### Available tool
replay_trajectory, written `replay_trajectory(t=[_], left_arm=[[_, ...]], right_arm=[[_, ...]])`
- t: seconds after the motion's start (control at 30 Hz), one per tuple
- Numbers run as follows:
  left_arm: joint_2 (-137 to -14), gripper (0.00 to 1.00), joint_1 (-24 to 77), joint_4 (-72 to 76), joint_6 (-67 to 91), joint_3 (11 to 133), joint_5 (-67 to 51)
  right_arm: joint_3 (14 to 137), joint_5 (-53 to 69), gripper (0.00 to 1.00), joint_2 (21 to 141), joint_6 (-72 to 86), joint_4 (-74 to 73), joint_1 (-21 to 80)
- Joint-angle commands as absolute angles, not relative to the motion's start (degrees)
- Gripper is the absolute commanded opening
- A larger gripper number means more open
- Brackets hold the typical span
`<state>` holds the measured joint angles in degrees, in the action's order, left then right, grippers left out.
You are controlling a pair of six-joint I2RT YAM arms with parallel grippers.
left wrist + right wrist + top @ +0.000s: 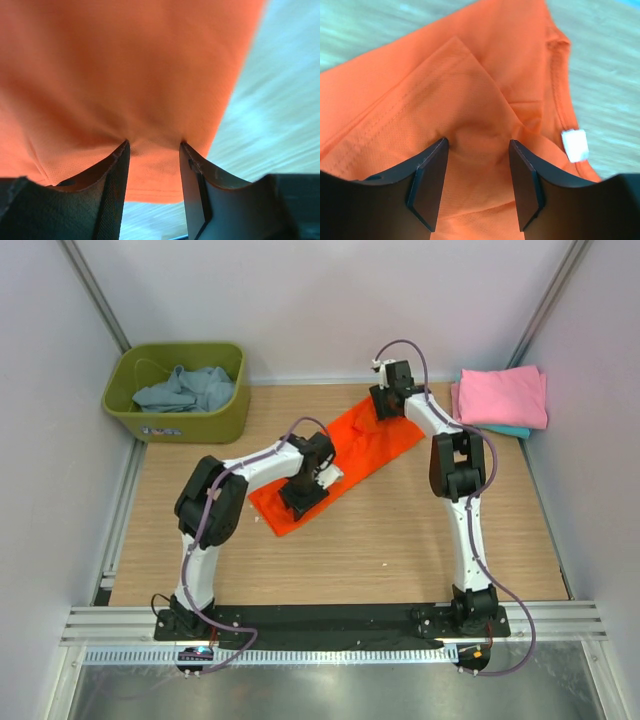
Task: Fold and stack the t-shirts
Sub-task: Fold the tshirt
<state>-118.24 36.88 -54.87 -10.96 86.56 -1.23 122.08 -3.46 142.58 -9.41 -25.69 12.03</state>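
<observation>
Orange t-shirt (375, 440): lies mid-table (380, 550) as a long narrow strip, running diagonally from near-left to far-right. The sides look turned in; the crosswise fold is not yet made.
Left gripper (303, 492): on the near-left end of the strip. Jaws are partway apart astride the hem edge, with orange cloth in the gap. Cannot tell whether they bite.
Right gripper (388, 405): on the far-right end, beside the collar (559, 75) and white tag (575, 145). Jaws are about half open, tips set either side of a small pucker of cloth. No clamp visible.
Stack: pink t-shirt (500, 395) is folded at the far-right edge, on a teal t-shirt (512, 431) whose edge peeks out below.
Waiting: blue-grey t-shirts (190, 388) lie crumpled in the tub (130, 415), far left.
Step in hand (judged): letting go of both ends, after laying the strip out straight.
How to do the crosswise fold well: catch every layer at each end, not just the top one. Hold the strip lightly taut between the arms so the tucked flap does not slide out. Carry one end over low, line up the edges, and let go only once the cloth lies flat.
Watch for: the loose flap near the collar opening, and the pucker getting pressed into a crease.
</observation>
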Motion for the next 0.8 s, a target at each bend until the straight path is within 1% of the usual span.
replay_trajectory(t=[0.0, 0.1, 0.27, 0.3, 0.33, 0.4, 0.47, 0.5, 0.6, 0.77], left_arm=[[-116.6, 0.45, 42.6, -57.4, -12.0, 89.0, 1.5], [-114.9, 0.46, 45.1, -58.6, -12.4, 92.5, 3.9], [-110.8, 0.48, 45.4, -61.8, -14.0, 98.1, 6.9], [-109.9, 0.48, 45.4, -61.9, -14.4, 98.3, 7.5], [-109.3, 0.49, 45.4, -62.0, -15.9, 98.1, 8.0], [-107.5, 0.49, 45.3, -62.1, -17.6, 97.3, 9.7], [-106.2, 0.49, 44.8, -60.0, -20.2, 94.2, 12.3], [-105.6, 0.49, 44.6, -59.1, -21.1, 92.9, 13.2], [-104.5, 0.49, 43.0, -55.9, -23.7, 87.7, 15.0], [-105.1, 0.49, 39.2, -51.9, -25.7, 83.8, 14.4]], right_arm=[[126.7, -9.3, 0.58, 142.3, -11.1, -22.4, 12.9], [126.4, -11.4, 0.59, 138.1, -10.6, -21.7, 12.7], [118.2, -8.2, 0.59, 124.2, -0.1, -22.3, 9.2], [114.7, -7.3, 0.59, 122.5, 1.7, -23.3, 8.2], [112.9, -6.3, 0.59, 119.5, 3.1, -24.0, 7.7], [107.1, -3.3, 0.59, 117.2, 6.8, -25.8, 6.9], [102.9, 1.6, 0.59, 114.4, 9.0, -26.9, 6.0], [99.3, 2.2, 0.59, 113.6, 10.9, -27.9, 5.7], [93.5, 5.9, 0.59, 112.1, 12.8, -29.4, 4.3], [88.5, 8.6, 0.59, 112.8, 14.4, -28.7, 3.3]])
